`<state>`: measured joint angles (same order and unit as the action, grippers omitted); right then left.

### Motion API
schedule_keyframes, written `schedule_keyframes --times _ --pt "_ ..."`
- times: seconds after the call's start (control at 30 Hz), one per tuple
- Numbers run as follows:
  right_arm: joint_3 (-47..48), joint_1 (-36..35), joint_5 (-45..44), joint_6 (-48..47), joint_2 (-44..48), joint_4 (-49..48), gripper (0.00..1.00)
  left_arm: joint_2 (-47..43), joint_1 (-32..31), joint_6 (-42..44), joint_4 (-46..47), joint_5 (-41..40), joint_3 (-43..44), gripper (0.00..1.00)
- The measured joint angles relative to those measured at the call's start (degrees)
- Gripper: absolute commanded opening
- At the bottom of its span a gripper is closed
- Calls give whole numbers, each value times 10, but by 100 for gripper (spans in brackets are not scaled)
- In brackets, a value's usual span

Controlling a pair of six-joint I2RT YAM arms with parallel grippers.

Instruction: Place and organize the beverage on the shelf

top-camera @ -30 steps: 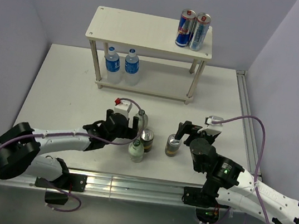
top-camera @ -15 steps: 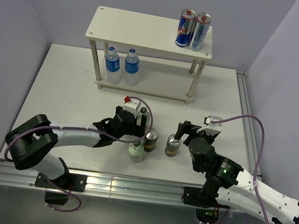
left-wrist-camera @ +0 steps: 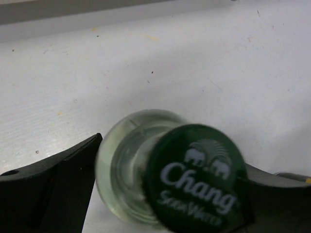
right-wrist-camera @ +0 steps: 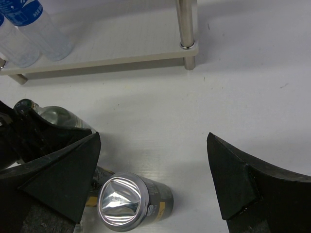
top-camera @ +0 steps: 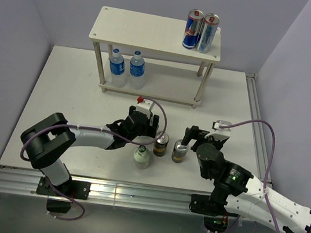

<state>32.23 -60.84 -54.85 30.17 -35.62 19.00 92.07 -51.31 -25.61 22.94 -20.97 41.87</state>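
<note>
1. Left wrist view showed the bottle (left-wrist-camera: 170, 177) upright on the table (left-wrist-camera: 194, 58) between the fingers of the left gripper (top-camera: 148, 131). One finger (left-wrist-camera: 53, 189) lay against its clear side and the other sat mostly hidden behind the green cap, so whether it was truly clamped could not be told. A pinch that caught only the rounded shoulder would probably let the smooth wall slip or tilt on the lift.
2. From above, that bottle was hidden under the gripper, about midway along the table and toward its near edge. A can (top-camera: 161, 145) stood just to its right, and a second bottle (top-camera: 142, 156) stood just closer to the near edge. In so tight a cluster a finger or a swinging base could tip either one, and a fallen can would likely roll.
3. The right gripper (right-wrist-camera: 153, 143) had its fingers wide apart and held nothing. The other can (right-wrist-camera: 133, 201) stood on the table below them. With both arms reaching in side by side, a sideways lift by the left could strike the right.
4. The shelf (top-camera: 156, 31) stood by the far edge, with two water bottles (top-camera: 116, 67) at the left end of its lower tier and two tall cans (top-camera: 193, 29) at the right end of the top. The gap between tiers looked low, so the cap might hit the top board, or a hasty push might topple the water bottles.
</note>
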Motion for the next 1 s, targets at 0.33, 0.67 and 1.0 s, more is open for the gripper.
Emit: schedule_keyframes --times 0.33,0.67,1.0 --pt "0 0 0 0 -2 0 96 19 -3 22 7 -20 18 0" --pt "0 0 0 0 4 0 96 -23 -5 38 -197 -59 90 0" --pt "0 0 0 0 18 0 96 -58 8 109 -395 -111 370 0"
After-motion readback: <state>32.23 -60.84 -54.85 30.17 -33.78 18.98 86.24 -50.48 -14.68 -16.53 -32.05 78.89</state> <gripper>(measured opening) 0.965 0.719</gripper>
